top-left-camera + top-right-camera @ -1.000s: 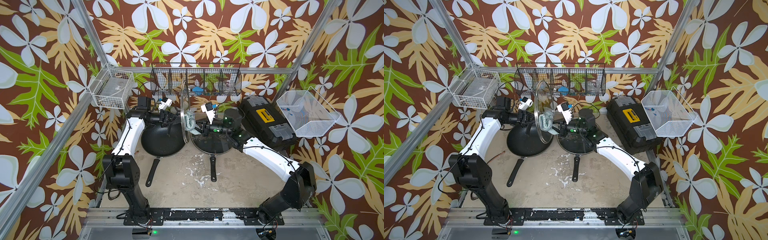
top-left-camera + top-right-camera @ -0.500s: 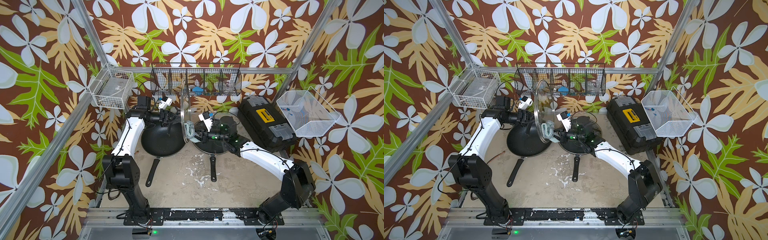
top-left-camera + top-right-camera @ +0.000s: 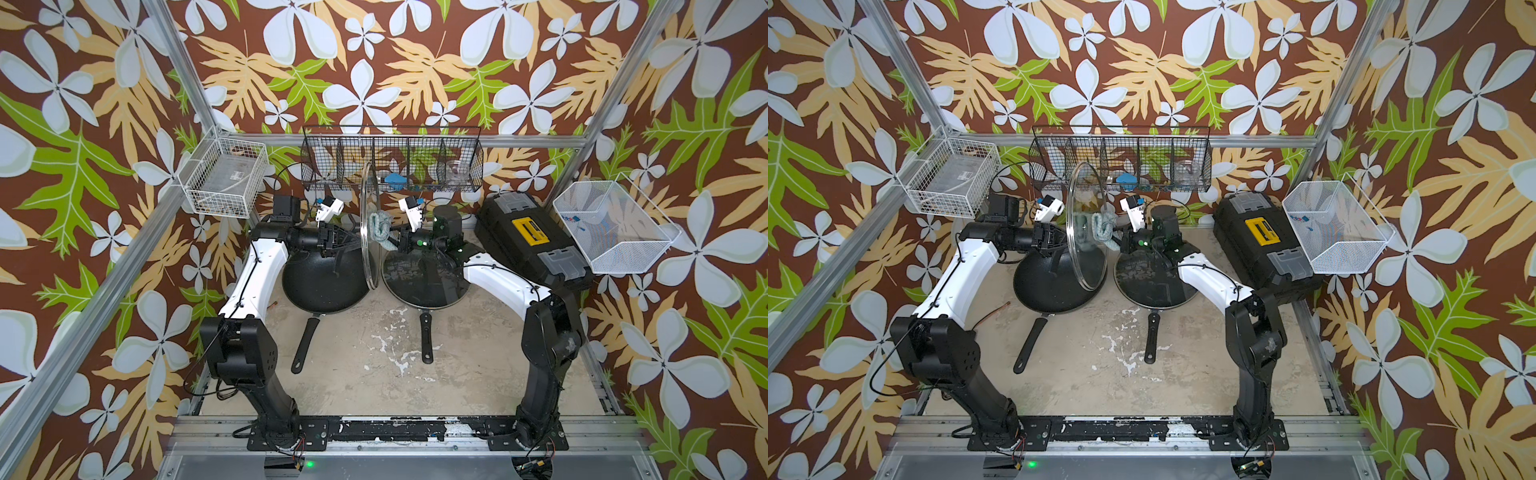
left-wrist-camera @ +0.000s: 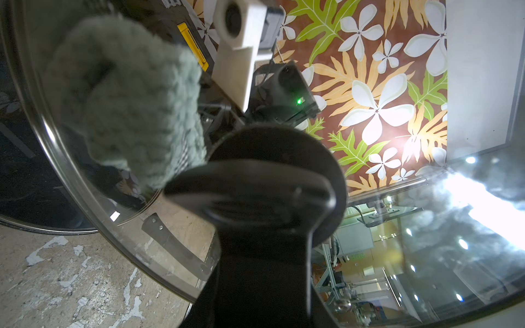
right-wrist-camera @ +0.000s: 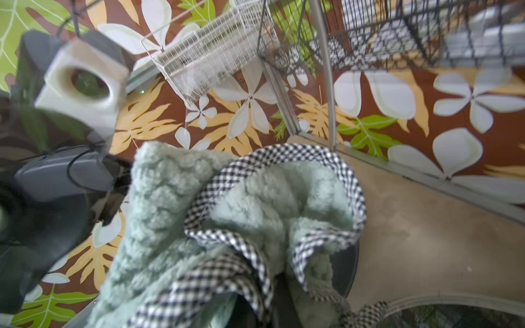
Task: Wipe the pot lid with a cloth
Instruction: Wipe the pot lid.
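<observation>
Your left gripper (image 3: 352, 242) clamps the black knob (image 4: 284, 143) of the round steel-rimmed glass pot lid (image 3: 1088, 257), holding it upright so its underside faces the right gripper (image 3: 394, 242), clenched on the pale teal fleecy cloth (image 3: 379, 226) (checked trim) held just off the glass.

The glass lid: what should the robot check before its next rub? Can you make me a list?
1. Left end effector shut on the black knob of the round glass pot lid: ok.
2. Right end effector shut on the pale teal-green checked cloth: ok.
3. Cloth pressed against the glass: not yet.
4. Lid's top rim clear of the black wire basket: cannot tell.
5. Lid's bottom rim clear of the black frying pan: cannot tell.
</observation>
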`<state>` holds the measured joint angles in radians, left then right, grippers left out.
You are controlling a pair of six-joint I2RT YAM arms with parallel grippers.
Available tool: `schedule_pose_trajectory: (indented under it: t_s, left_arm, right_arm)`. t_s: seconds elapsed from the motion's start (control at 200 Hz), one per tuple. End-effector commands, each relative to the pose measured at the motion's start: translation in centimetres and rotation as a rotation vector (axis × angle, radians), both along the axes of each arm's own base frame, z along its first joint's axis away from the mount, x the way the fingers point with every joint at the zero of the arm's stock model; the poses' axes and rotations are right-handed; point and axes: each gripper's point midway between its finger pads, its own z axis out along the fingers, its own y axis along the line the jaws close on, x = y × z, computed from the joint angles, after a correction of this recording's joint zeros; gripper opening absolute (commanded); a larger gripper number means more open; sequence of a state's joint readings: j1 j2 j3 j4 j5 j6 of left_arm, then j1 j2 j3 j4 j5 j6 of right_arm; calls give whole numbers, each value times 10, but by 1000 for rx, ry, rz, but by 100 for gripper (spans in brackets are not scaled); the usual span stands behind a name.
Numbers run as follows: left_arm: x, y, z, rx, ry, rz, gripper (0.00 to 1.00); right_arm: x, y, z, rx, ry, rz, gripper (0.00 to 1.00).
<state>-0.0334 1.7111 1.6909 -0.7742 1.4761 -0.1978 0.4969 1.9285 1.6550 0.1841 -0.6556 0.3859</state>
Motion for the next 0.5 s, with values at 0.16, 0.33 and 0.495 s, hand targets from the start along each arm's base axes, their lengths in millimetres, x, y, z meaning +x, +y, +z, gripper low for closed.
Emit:
schedule_pose_trajectory:
  t_s: [0.16,0.33,0.495]
  left_arm:
    - [-19,1,24,-117,-100,-99,0]
    - [-12,0,17,-107,-92,-90,0]
    - [-4,0,20,-101,-104,-86,0]
  right_arm:
    - [-9,10,80,85,-139,80,0]
    - [-41,12,113,127,-188,135,0]
    - [-86,12,111,130,-182,187,0]
